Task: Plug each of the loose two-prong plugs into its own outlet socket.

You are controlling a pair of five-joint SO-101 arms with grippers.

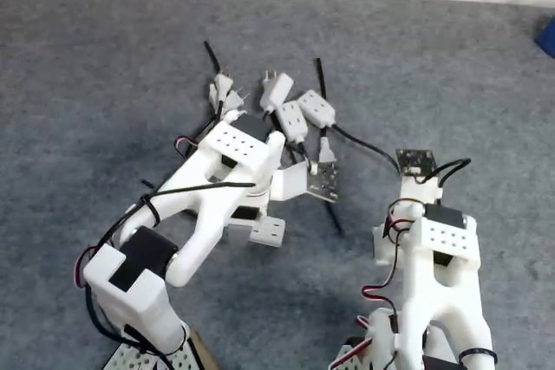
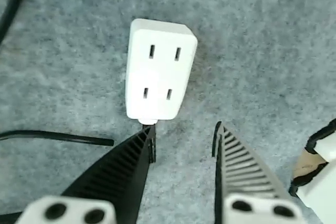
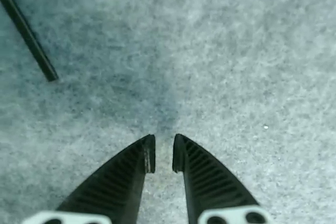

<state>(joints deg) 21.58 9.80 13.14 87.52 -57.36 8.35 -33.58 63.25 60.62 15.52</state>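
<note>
In the left wrist view a white outlet block (image 2: 160,77) with two pairs of slots lies face up on the grey carpet. My left gripper (image 2: 184,137) is open just short of the block's near end, with nothing between its fingers. From above, the left arm (image 1: 230,158) stretches to a cluster of white parts: two outlet blocks (image 1: 293,120) (image 1: 316,107), a two-prong plug (image 1: 276,88) and smaller plugs (image 1: 221,88). My right gripper (image 3: 161,153) hovers over bare carpet, its fingertips nearly together and holding nothing. The right arm (image 1: 438,244) stands apart from the cluster.
Black cables run from the cluster across the carpet (image 1: 355,143) (image 1: 334,214). One cable end (image 3: 29,35) lies beside the right gripper and another (image 2: 52,137) beside the left one. A blue object (image 1: 546,36) sits at the far right edge.
</note>
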